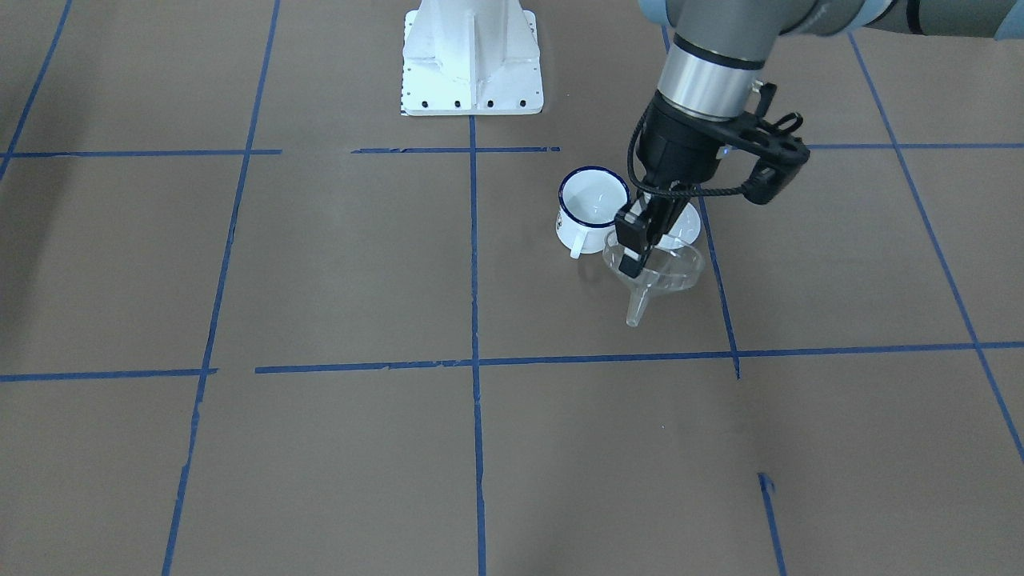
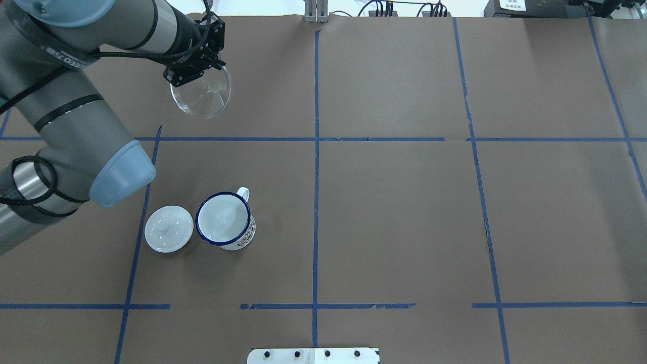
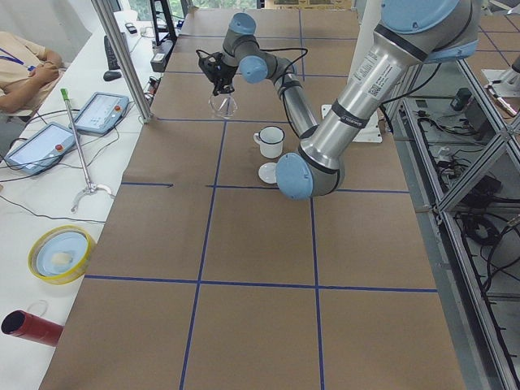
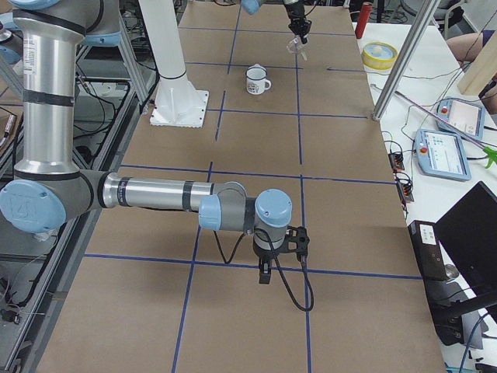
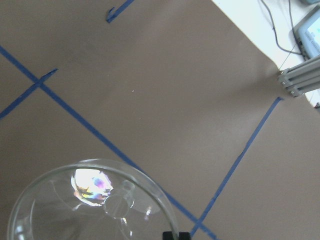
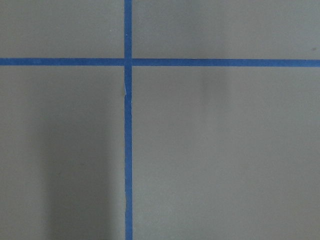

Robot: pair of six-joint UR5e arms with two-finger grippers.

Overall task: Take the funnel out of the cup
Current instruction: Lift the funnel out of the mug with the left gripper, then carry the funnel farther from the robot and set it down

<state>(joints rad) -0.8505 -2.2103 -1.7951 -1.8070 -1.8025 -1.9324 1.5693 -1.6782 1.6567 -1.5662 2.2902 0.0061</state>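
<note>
My left gripper [image 1: 635, 253] is shut on the rim of the clear funnel [image 1: 658, 276] and holds it in the air, spout down, above the brown table. In the overhead view the left gripper [image 2: 194, 74] and the funnel [image 2: 202, 94] are well beyond the cup [image 2: 224, 220], apart from it. The cup [image 1: 592, 205] is a white mug with a dark blue rim; it stands upright with nothing in it. The funnel fills the lower left of the left wrist view [image 5: 90, 205]. My right gripper [image 4: 265, 273] hangs low over the table far from the cup; it is open.
A white domed lid [image 2: 169, 228] with a knob lies right beside the cup. The white robot base [image 1: 472, 64] stands at the table's near edge. A metal post [image 3: 122, 57] and control tablets [image 3: 97, 112] stand on the operators' side.
</note>
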